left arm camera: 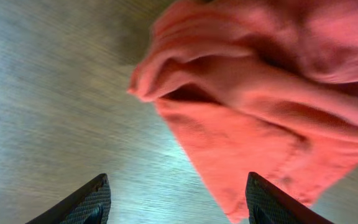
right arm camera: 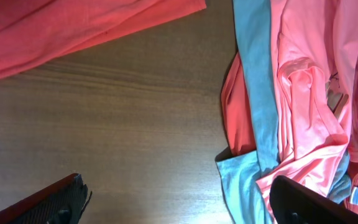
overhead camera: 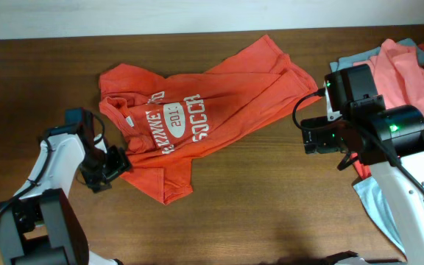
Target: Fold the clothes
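1. The orange-red T-shirt (overhead camera: 197, 121) lies spread but rumpled on the tabletop (overhead camera: 263, 206), left of centre in the overhead view.
2. Its long axis runs on a diagonal from lower left to upper right. The collar opening (overhead camera: 121, 115) sits at the left end and the body stretches away toward the upper right corner (overhead camera: 289, 62).
3. The white printed lettering (overhead camera: 179, 121) runs across that diagonal and reads sideways from overhead.
4. One lobe of the cloth (overhead camera: 169, 180) hangs toward the near edge; we cannot tell for certain whether it is a sleeve.
5. The left end effector (left arm camera: 176, 186) stands released, its fingers well apart. It is at the shirt's lower left edge, with a folded ridge of orange-red cloth just ahead of it and close to one finger.
6. The right end effector (right arm camera: 179, 202) is likewise released, fingers wide, over bare wood between the shirt's right end and the pile.
7. The pile of clothes (overhead camera: 403, 70) lies at the right edge of the tabletop: salmon-pink cloth (right arm camera: 309, 87) on top, and a teal-grey strip (right arm camera: 257, 93) beside it.
8. The tabletop is dark brown with a visible wood grain.
9. A pale band (overhead camera: 197, 15) runs beyond the far edge; we cannot tell what it is.
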Controlling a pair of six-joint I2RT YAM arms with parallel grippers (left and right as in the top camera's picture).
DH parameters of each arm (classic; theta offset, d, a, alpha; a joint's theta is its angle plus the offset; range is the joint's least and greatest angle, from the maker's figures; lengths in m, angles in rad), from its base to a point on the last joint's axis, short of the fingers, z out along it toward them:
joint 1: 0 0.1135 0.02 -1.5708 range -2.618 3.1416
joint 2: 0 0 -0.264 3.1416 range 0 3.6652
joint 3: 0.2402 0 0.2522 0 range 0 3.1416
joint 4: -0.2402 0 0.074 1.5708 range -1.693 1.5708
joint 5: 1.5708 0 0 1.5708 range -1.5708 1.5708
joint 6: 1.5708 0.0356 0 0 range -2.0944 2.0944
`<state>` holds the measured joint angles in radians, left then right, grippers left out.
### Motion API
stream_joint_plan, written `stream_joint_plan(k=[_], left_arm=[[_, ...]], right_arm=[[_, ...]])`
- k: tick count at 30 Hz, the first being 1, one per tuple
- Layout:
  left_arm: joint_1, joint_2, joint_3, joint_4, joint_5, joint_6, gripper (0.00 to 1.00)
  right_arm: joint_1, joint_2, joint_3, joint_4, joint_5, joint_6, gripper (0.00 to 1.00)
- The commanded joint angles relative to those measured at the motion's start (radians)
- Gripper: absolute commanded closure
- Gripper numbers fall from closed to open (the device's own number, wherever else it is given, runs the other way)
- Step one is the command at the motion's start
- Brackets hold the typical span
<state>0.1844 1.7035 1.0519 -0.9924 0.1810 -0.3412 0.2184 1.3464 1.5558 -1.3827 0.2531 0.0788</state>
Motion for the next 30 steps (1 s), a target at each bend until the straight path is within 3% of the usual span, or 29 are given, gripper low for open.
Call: stream_joint_plan(k=[1,8,14,18,24,30], left_arm=[[0.0,-0.015,-0.055,0.027,-0.047,0.013,0.31],[0.0,-0.015,-0.14,0.208,-0.047,0.013,0.31],[0.0,-0.015,-0.143,0.248,-0.047,0.013,0.36],[-0.002,-0.015,-0.143,0.279,-0.043,0.013,0.49],[-0.002,-0.015,-0.143,0.293,-0.039,0.013,0.97],[-0.002,-0.015,-0.143,0.274,-0.02,0.014,1.0]], right_arm=[[-0.006,-0.003,0.005,-0.008,0.001,0.008,0.01],[-0.006,-0.003,0.005,-0.009,0.001,0.008,0.01],[-0.006,-0.003,0.005,-0.008,0.001,0.008,0.01],[-0.006,-0.003,0.005,-0.009,0.001,0.008,0.01],[-0.006,-0.003,0.005,-0.009,0.001,0.008,0.01],[-0.006,-0.003,0.005,-0.01,0.001,0.008,0.01]])
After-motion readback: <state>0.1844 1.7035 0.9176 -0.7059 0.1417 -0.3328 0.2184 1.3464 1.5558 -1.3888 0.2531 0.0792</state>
